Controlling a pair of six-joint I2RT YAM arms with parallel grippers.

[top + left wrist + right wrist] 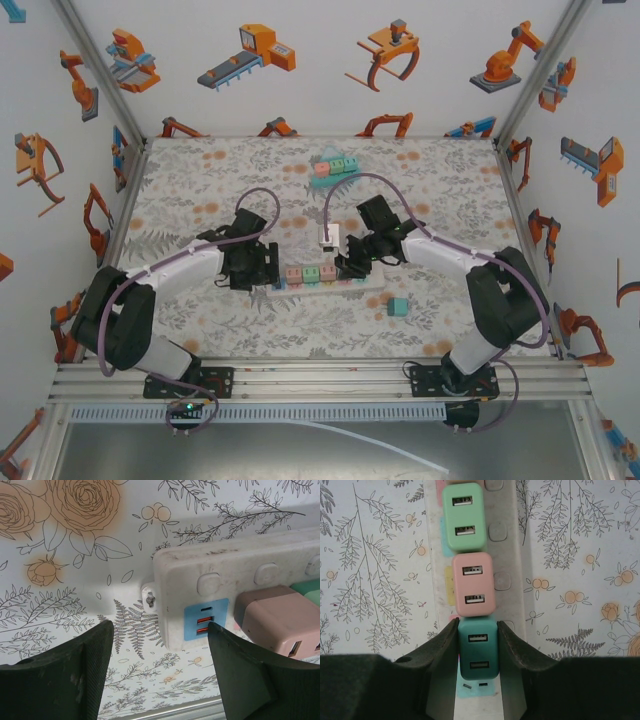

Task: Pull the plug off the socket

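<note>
Near the middle of the table, toward its near edge, the white power strip [372, 282] lay lengthwise, left to right; both arms reached in low over it from their bases, elbows bent outward. The right gripper [347, 265] sat above the strip's right half, wrist tipped down; the left gripper [262, 272] sat at the strip's left end.

From the right wrist I saw the fingers [447, 640] closed against both sides of the dark teal plug [478, 650], which sat seated in the strip; beyond it stood a pink plug [472, 584], then a green plug [465, 516], each showing two USB slots.

From the left wrist I saw what the overhead view hid; the jaws stood open with nothing between them, the strip's end just ahead, and a blue panel [206, 619] with two red socket slots.

A loose teal cube [397, 306] lay near the strip's right end.
</note>
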